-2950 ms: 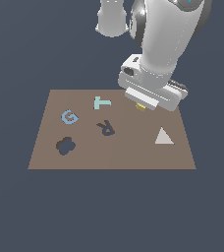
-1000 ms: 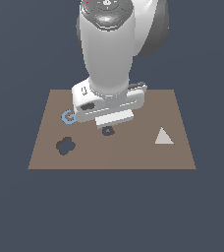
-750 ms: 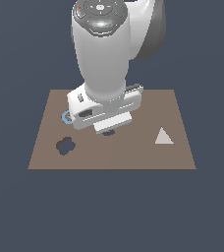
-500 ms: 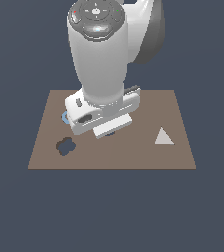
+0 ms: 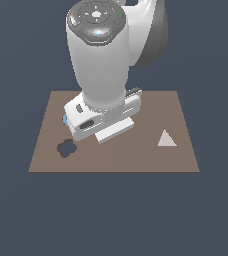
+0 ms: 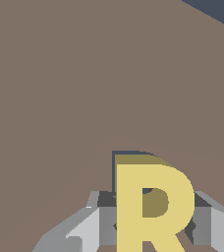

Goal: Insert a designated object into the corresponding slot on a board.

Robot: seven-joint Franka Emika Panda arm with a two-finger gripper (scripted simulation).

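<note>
**Yellow R held low over the brown board**

Exterior view: the white arm (image 5: 103, 75) is leaning over the brown board (image 5: 176, 155), hiding its middle. A dark blob-shaped cutout (image 5: 65, 148) is showing toward the exterior view's left, a pale triangle (image 5: 166, 139) toward its right, and a sliver of a blue piece (image 5: 65, 120) is peeking out beside the wrist.

Wrist view: the pincer (image 6: 151, 229) is gripping the yellow letter R (image 6: 151, 206), its fingers (image 6: 87, 231) pressing both sides. A dark navy slot (image 6: 128, 155) is showing just past the letter's top edge. The only readable character is the R itself.
</note>
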